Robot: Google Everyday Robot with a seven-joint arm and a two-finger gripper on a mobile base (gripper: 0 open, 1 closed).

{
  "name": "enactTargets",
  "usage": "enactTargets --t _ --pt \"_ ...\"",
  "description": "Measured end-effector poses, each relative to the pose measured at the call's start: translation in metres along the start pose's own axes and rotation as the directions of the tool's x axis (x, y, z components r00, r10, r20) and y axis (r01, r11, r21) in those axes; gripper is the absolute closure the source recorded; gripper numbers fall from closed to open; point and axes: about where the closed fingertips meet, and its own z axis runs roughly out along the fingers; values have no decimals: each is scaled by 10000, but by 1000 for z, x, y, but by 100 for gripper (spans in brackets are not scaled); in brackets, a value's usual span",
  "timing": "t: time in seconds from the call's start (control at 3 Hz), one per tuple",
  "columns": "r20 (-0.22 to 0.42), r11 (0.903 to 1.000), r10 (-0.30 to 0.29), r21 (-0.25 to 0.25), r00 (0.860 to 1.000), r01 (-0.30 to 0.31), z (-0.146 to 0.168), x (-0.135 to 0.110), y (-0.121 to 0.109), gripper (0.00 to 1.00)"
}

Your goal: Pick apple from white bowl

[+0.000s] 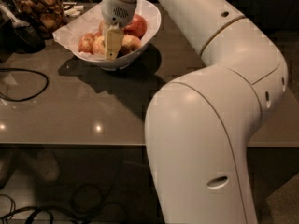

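Pincer (111, 49) is down inside the glossy white oval bowl (152, 13); its grip I cannot tell. Close beside it, on its right, lies the round yellow-gold apple (131, 43).

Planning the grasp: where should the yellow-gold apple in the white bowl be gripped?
Probably grip the apple across its round middle, coming straight down from above. The wall of the white bowl and the neighbouring apples block its sides. The gripper hovers there.
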Motion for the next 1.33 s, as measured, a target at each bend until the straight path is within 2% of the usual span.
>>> enactTargets --t 0.67,1.0,1.33 --pt "219 9983 -152 563 9996 139 -20 -19 3 100" --pt "222 9953 -221 951 9995 199 -43 -25 8 100" --pt "267 9935 -256 1114 9993 224 -51 -22 4 100"
